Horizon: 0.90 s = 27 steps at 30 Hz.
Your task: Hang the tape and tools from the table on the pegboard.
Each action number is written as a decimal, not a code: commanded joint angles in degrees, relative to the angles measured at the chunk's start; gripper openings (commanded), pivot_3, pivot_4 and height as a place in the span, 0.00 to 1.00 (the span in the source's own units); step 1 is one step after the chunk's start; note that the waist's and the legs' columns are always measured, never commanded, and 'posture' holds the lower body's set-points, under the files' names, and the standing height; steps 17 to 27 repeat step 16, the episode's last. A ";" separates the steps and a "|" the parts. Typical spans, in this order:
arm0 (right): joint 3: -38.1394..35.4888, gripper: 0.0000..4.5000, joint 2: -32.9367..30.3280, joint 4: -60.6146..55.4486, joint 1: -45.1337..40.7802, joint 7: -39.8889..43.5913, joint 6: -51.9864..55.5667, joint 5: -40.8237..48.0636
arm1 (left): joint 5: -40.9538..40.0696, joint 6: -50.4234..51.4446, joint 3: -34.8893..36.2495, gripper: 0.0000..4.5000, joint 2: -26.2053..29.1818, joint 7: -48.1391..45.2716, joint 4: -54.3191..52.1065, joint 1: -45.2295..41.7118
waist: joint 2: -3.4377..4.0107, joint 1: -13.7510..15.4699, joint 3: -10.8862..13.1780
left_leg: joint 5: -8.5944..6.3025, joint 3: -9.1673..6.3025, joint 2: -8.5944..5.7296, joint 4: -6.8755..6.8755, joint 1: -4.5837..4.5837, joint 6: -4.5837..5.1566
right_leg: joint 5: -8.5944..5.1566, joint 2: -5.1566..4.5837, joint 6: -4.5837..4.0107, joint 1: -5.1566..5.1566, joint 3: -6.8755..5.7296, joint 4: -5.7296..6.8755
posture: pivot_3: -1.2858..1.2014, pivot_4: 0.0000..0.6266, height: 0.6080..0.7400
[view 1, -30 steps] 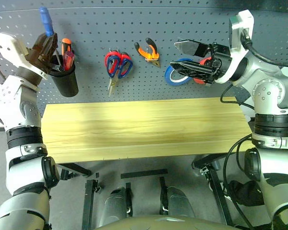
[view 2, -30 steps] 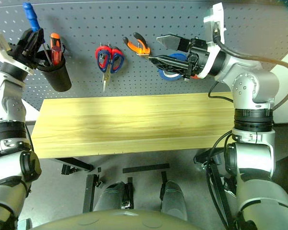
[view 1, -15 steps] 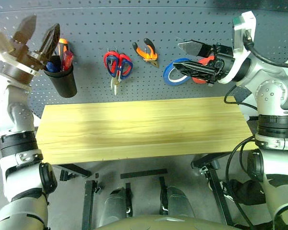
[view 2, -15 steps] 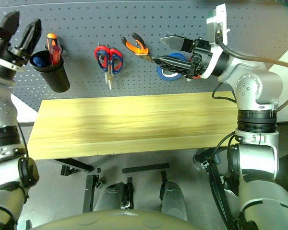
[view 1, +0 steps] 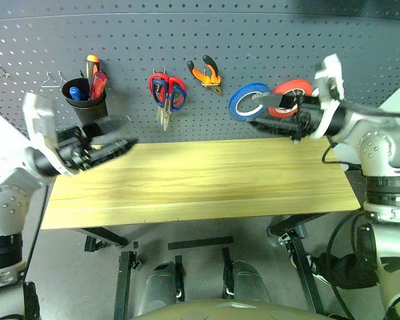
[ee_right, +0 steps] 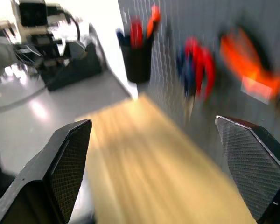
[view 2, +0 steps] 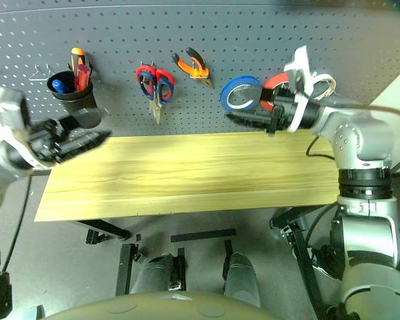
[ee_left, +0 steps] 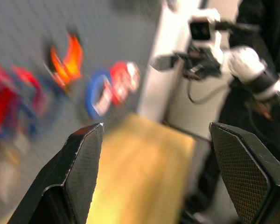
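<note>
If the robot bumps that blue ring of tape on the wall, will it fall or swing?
Probably swing. The blue tape hangs on the pegboard by its open middle, so a nudge would likely rock it rather than knock it off. It looks thin and hollow, so likely light. Lifted off and dropped on the table, being round, it might roll on its edge.

On pegboard [view 1: 200,40] behind table [view 1: 200,180], L to R: cup [view 1: 87,103] w/ screwdrivers [view 1: 93,77], scissors [view 1: 165,93], pliers [view 1: 207,72], tape [view 1: 248,100], 2nd roll [view 1: 292,95].
</note>
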 commanded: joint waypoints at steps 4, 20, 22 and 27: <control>2.70 1.00 1.26 -2.28 4.67 0.78 -6.07 -3.32 | 5.87 -6.06 -2.98 0.85 -2.03 -5.76 3.02 0.75 | 0.04 -0.14 -0.03 | 0.00 0.05 0.00 -0.01 0.04 0.00 | 0.00 0.00 0.00 0.02 0.03 -0.01 | 0.51 0.20 1.00; 5.17 1.00 3.25 -0.08 3.93 2.28 -7.13 -4.99 | 14.71 -17.48 -6.01 0.85 -8.75 -7.93 6.34 4.02 | 0.07 0.31 -0.03 | 0.00 0.05 0.01 -0.02 0.24 0.00 | 0.00 0.00 0.00 0.21 0.07 -0.04 | 0.53 0.23 1.00; 5.17 1.00 3.25 -0.08 3.93 2.28 -7.13 -4.99 | 14.71 -17.48 -6.01 0.85 -8.75 -7.93 6.34 4.02 | 0.07 0.31 -0.03 | 0.00 0.05 0.01 -0.02 0.24 0.00 | 0.00 0.00 0.00 0.21 0.07 -0.04 | 0.53 0.23 1.00; 5.17 1.00 3.25 -0.08 3.93 2.28 -7.13 -4.99 | 14.71 -17.48 -6.01 0.85 -8.75 -7.93 6.34 4.02 | 0.07 0.31 -0.03 | 0.00 0.05 0.01 -0.02 0.24 0.00 | 0.00 0.00 0.00 0.21 0.07 -0.04 | 0.53 0.23 1.00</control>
